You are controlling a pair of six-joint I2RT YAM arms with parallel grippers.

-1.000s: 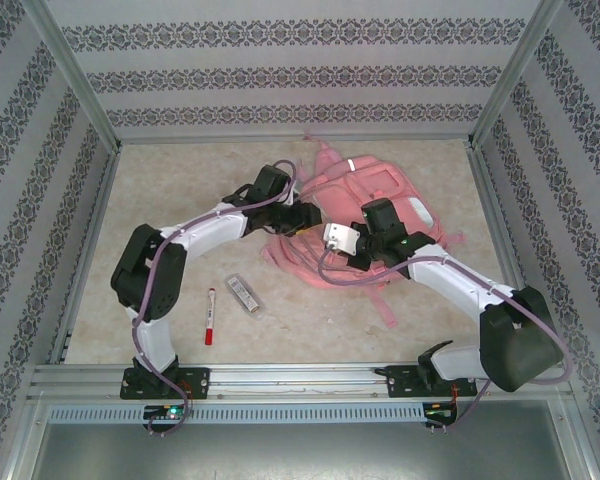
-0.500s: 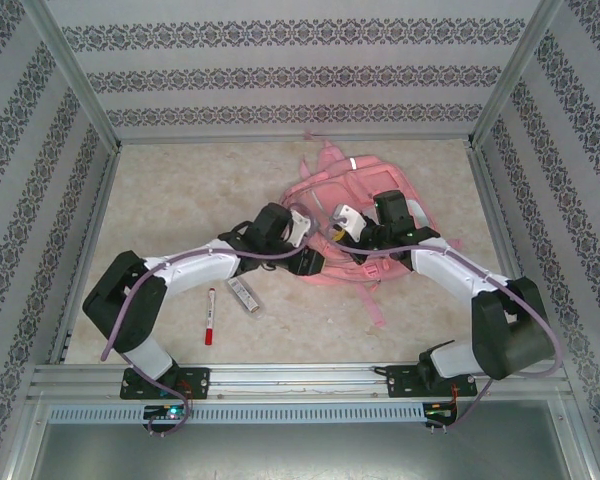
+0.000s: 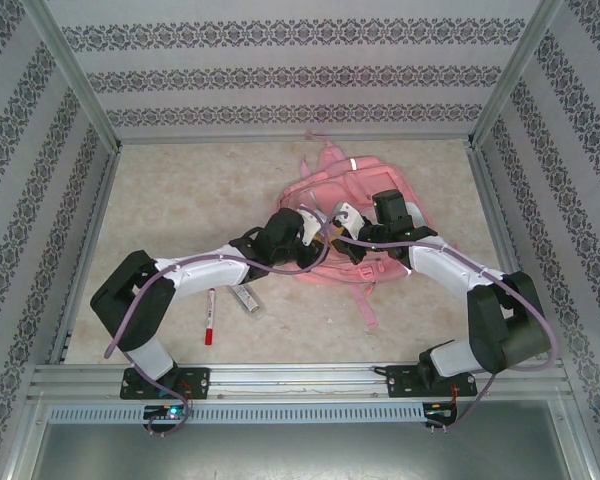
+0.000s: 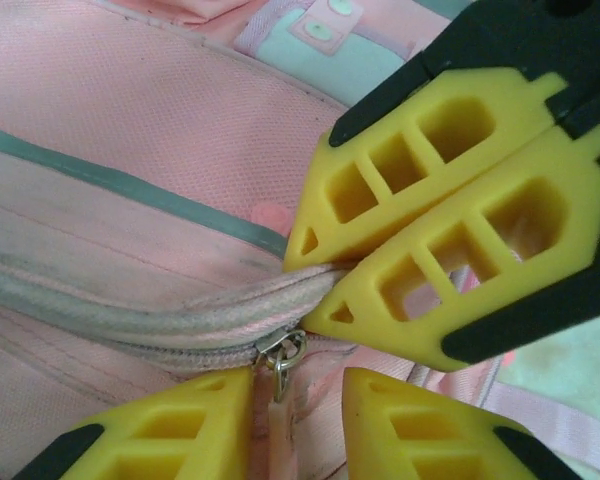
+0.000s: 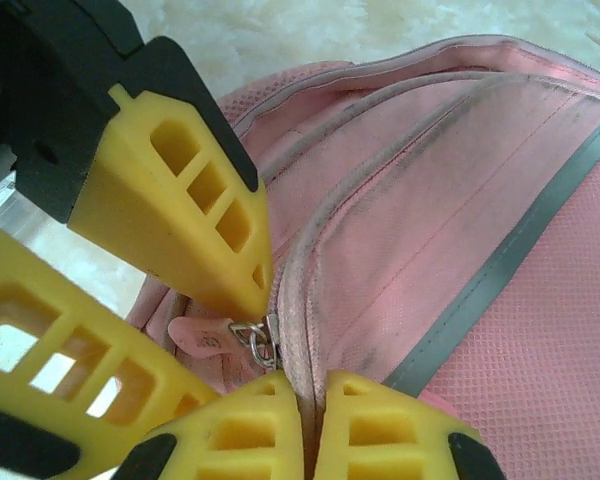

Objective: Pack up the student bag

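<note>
Two risks — the left gripper (image 4: 297,382), fingers apart astride the zipper pull (image 4: 280,356), may close beside it; the right gripper (image 5: 305,388), pinched shut on the student bag (image 5: 460,210), may slip.

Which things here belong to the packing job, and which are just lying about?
In the job: student bag, its zip pull, left hand open around the pull, right hand pinching the zip edge.
Lying about: red marker, small pale case, both untouched on the table.
</note>
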